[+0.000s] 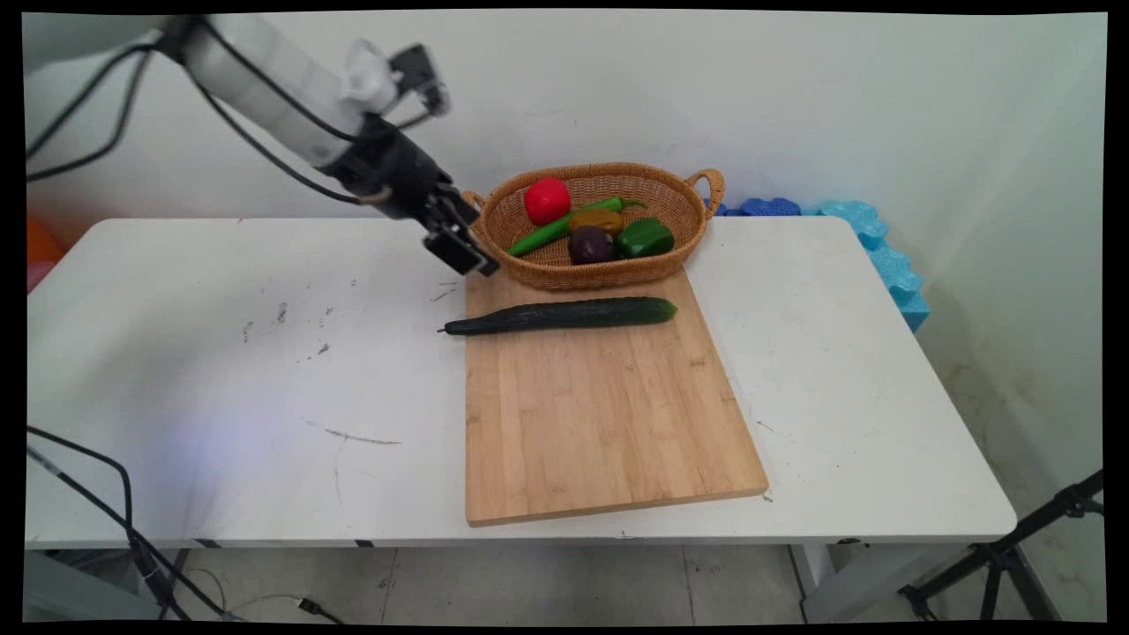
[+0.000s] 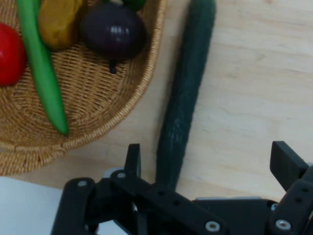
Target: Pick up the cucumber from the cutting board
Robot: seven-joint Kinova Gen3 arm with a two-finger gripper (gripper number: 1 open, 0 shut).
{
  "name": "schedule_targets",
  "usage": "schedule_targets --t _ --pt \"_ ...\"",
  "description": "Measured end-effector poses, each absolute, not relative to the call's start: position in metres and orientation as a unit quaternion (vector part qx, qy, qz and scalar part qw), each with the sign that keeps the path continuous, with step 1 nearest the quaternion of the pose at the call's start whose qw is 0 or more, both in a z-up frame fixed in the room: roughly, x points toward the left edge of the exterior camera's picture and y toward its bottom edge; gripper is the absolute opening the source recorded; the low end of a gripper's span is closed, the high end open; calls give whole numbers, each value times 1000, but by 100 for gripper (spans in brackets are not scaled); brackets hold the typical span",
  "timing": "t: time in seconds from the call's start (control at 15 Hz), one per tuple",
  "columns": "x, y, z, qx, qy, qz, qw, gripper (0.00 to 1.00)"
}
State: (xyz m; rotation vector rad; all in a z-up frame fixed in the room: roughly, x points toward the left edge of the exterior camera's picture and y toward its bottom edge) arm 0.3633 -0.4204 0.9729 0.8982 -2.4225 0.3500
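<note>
My gripper (image 1: pixel 463 250) hangs open well above the far left part of the wooden cutting board (image 1: pixel 600 414), beside the wicker basket (image 1: pixel 529 269). In the hand view the gripper (image 2: pixel 208 161) holds nothing, and the dark green cucumber (image 2: pixel 183 98) runs up between its spread fingers (image 2: pixel 132 159). The cucumber (image 1: pixel 564 315) lies across the board's far end, its thin tip over the left edge. The basket (image 2: pixel 98 115) holds a red pepper (image 1: pixel 547 199), a long green chilli (image 1: pixel 556 227), a brownish-yellow piece (image 1: pixel 596 219), a dark purple one (image 1: pixel 590 245) and a green pepper (image 1: pixel 644 237).
Blue foam pieces (image 1: pixel 873 247) lie behind the table's far right corner. Black cables (image 1: pixel 88 503) hang off the front left edge. A tripod leg (image 1: pixel 1014 547) stands on the floor at the right. The white table (image 1: pixel 220 397) is scuffed on its left half.
</note>
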Motion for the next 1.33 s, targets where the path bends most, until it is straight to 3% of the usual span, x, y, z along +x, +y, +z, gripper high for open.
schedule_targets --t 0.8,1.33 --pt "309 -477 885 390 -897 109 177 100" --pt "293 -493 850 395 -900 91 159 100"
